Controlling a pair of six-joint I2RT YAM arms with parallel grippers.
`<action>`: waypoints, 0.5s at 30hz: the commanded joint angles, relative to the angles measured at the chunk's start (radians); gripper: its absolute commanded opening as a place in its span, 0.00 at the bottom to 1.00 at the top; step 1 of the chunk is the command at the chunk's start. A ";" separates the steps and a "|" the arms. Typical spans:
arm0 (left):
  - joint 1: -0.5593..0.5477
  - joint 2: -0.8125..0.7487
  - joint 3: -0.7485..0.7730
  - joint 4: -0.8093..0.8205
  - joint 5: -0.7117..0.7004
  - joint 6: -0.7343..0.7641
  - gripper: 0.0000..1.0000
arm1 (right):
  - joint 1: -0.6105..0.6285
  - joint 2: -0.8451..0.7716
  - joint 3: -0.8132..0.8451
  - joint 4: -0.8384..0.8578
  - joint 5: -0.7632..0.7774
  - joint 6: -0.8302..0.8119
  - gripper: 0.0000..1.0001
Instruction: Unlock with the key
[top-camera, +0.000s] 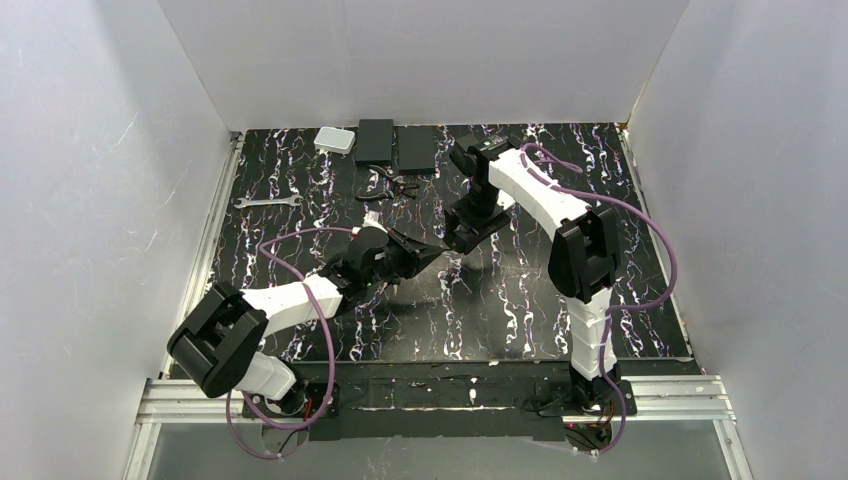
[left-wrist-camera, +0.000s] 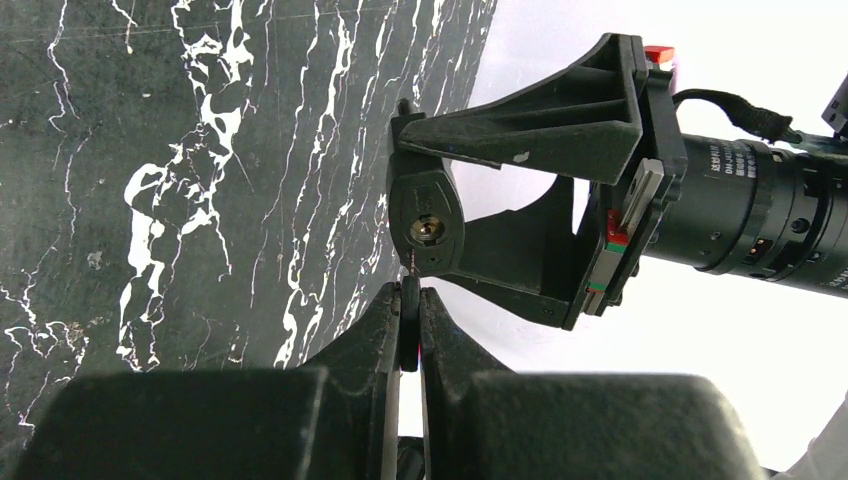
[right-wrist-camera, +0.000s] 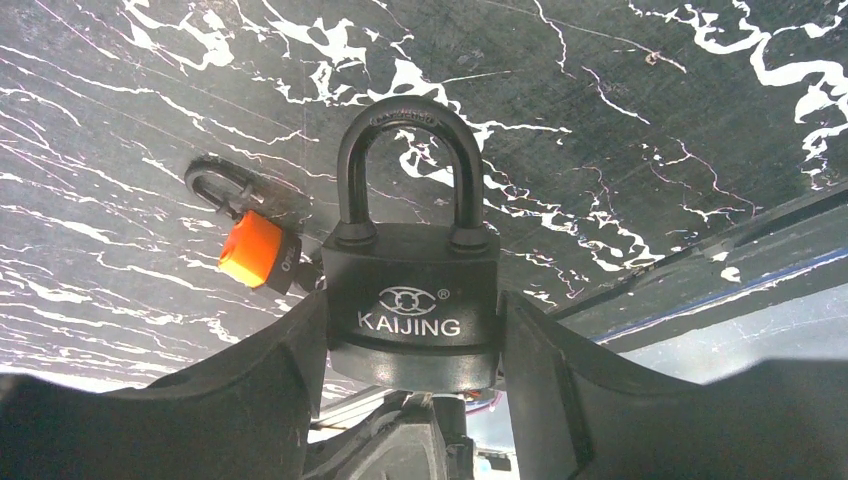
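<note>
A silver wrench lies on the black marbled table, well to the left of where the two arms meet. The left gripper is pinched tight on the key, holding its dark head edge-on, and the thin blade rises from between the fingertips. The blade's tip meets the lower edge of the padlock's underside, just beside the keyhole and not in it. The right gripper clamps the black KAIJING padlock by its two sides, jaws spread partway around the body. The shackle is seated in both holes
</note>
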 joint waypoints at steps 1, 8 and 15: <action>-0.007 -0.004 0.030 0.013 -0.013 0.024 0.00 | -0.004 -0.014 0.044 -0.017 -0.034 0.006 0.01; -0.005 -0.009 0.037 0.014 -0.021 0.042 0.00 | -0.005 -0.015 0.036 -0.012 -0.033 -0.001 0.01; -0.007 -0.072 0.020 0.013 -0.074 0.080 0.00 | -0.005 -0.018 0.025 -0.013 -0.027 -0.010 0.01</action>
